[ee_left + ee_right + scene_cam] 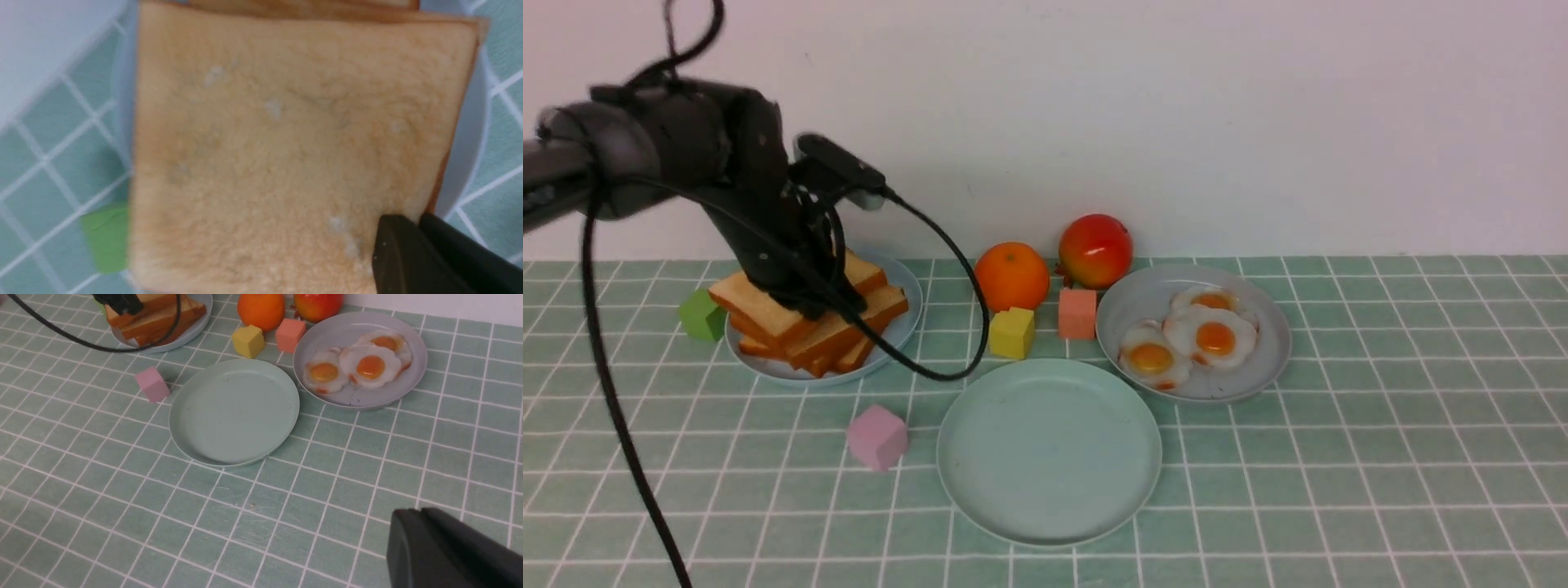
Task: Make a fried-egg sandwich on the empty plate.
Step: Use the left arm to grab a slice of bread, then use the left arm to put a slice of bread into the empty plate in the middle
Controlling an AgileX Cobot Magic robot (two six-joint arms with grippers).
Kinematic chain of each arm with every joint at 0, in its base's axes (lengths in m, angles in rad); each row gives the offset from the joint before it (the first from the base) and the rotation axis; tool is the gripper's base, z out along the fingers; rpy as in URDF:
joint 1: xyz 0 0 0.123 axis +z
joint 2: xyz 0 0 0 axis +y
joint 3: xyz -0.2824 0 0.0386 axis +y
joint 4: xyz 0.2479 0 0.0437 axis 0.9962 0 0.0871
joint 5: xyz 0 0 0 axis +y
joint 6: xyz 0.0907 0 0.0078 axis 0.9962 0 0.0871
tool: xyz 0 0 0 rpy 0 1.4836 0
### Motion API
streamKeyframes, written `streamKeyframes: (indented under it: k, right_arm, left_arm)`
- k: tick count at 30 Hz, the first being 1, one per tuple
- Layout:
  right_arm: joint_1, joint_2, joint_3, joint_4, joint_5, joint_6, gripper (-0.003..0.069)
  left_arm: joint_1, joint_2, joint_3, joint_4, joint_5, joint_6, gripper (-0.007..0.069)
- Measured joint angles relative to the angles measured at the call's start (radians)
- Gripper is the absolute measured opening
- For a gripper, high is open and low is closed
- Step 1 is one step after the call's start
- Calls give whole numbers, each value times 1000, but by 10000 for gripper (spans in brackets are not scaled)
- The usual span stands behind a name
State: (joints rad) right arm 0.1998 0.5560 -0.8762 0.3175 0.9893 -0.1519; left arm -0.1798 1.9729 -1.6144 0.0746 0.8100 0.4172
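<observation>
At the far left of the counter (1421, 457), the left hand (809, 304) is sitting low on the toast pile (747, 306). Its dark body is hiding the fingertips from the front. The left wrist view is showing a black finger (408, 257) lying at a corner of the top slice, and the hand is shut. The pile is resting on a pale blue plate (907, 294), with a green cube (703, 316) just beside it on the outer side. A black cable (947, 376) is looping down in front of that plate.

The plate (1049, 453), pale teal, is lying bare near the counter's middle, with a pink cube (876, 438) to its left. Behind it a yellow cube (1011, 332) and a salmon cube (1077, 314) are standing before an orange (1011, 276) and a red fruit (1095, 249).

The fried egg (1213, 336) is lying on a grey plate (1258, 371) to the right rear of the teal one, overlapping two smaller eggs (1150, 357).

The right hand (441, 551) is showing only as a dark edge in its own wrist view, above bare counter well apart from the plates. It is nearly shut.
</observation>
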Motion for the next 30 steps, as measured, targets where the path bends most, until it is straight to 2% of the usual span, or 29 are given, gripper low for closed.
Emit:
streamKeyframes:
  k: [5, 8, 13, 17, 21, 30]
  right_arm:
    - [0, 0, 0, -5, 0, -2, 42]
    - [0, 0, 0, -12, 0, -2, 43]
    - [0, 0, 0, -16, 1, -3, 48]
    - [0, 0, 0, -18, 1, -3, 52]
    - [0, 0, 0, -18, 5, -3, 53]
    - [0, 0, 0, -18, 8, -3, 59]
  left_arm:
    - [-56, -145, 0, -1, 55, -71, -7]
    - [-156, -222, 24, 1, 78, -119, -7]
    - [-411, -255, 141, -11, 71, -152, -11]
    - [-533, -200, 224, 10, 33, -166, -12]
    - [-575, -137, 234, 63, -23, -190, -12]
    - [-576, -98, 234, 79, -113, -196, 10]
